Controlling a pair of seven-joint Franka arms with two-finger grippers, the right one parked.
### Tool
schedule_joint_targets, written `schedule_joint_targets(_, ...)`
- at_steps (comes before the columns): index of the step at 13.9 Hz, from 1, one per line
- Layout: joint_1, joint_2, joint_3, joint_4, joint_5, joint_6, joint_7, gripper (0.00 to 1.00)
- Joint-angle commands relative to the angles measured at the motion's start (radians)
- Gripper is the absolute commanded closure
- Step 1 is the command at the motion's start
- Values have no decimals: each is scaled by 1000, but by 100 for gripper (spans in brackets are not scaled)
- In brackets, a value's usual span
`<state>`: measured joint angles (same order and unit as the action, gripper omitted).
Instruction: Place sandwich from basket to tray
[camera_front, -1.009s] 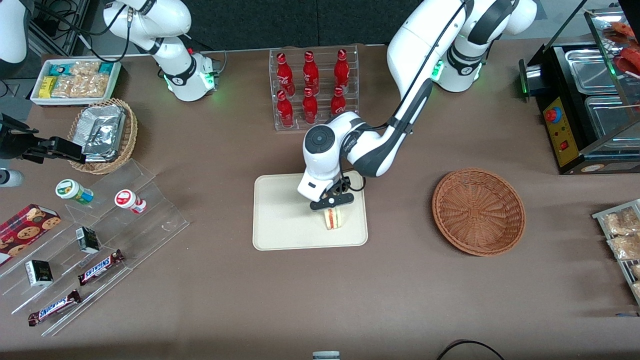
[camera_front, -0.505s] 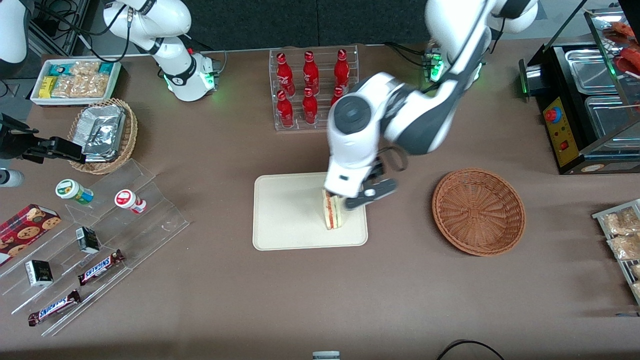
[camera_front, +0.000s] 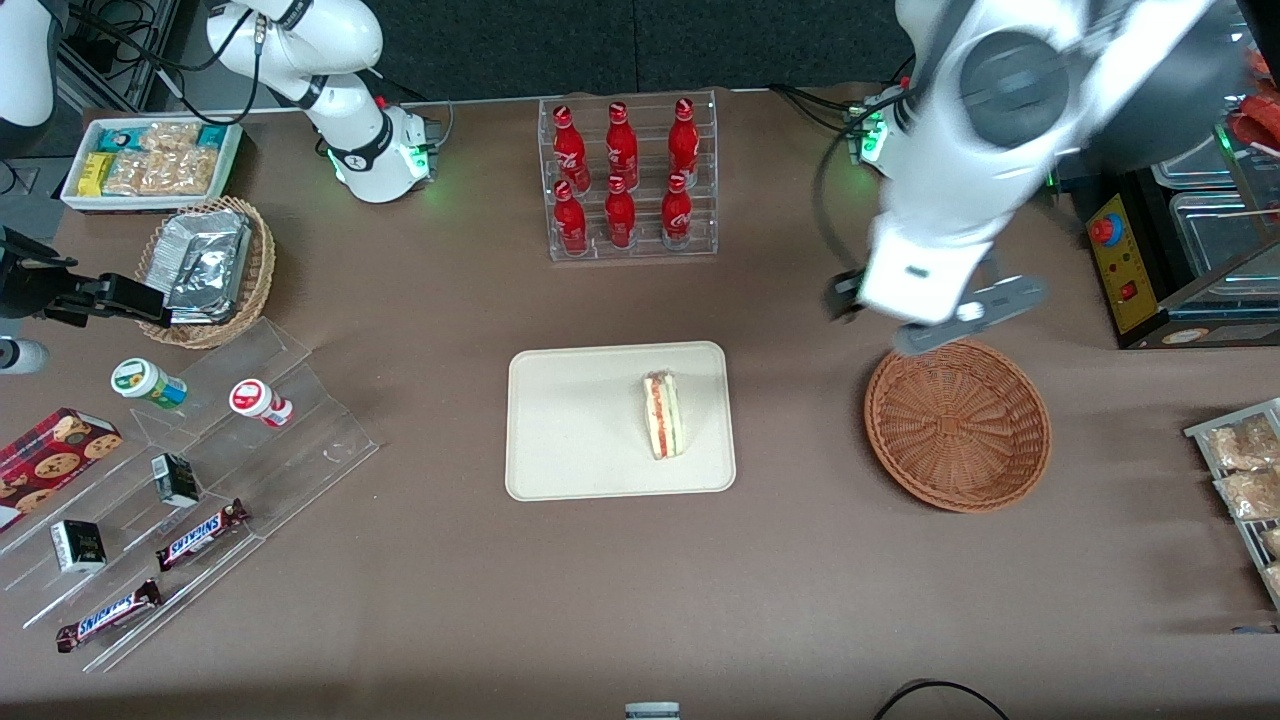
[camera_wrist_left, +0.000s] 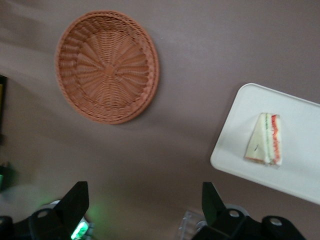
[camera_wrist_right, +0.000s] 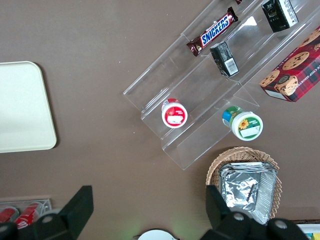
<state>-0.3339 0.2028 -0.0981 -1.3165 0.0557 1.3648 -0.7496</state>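
since the earlier frame the gripper (camera_front: 938, 325) has swung up from the tray (camera_front: 560, 440) to above the basket (camera_front: 957, 424) rim, fingers spread wide, empty; sandwich (camera_front: 664, 415) rests on tray; placing looks done, only retreat remains.

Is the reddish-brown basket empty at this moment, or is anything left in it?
Empty: the basket shows only bare weave. The sandwich lies on the tray; the open gripper hangs above the basket's rim.

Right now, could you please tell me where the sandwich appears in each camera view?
Front view: the sandwich lies on the tray.
Left wrist view: the sandwich lies on the tray.
Right wrist view: not in it.
Shared landmark: the tray. The gripper hangs open above the basket.
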Motion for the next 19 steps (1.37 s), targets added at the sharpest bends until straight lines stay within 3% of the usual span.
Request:
schedule_joint_targets(1,132,-155,-9,-131,-33,-30,209,1)
schedule_joint_targets(4,293,-262,-9,-219,-98,-42,450,1)
schedule_joint_targets(8,366,-327,17,-311,-103,-3,625,1)
schedule_joint_targets(12,409,-370,41,-420,-96,112,636,1)
schedule_joint_targets(19,408,-280,52,-323,-86,106,645,1)
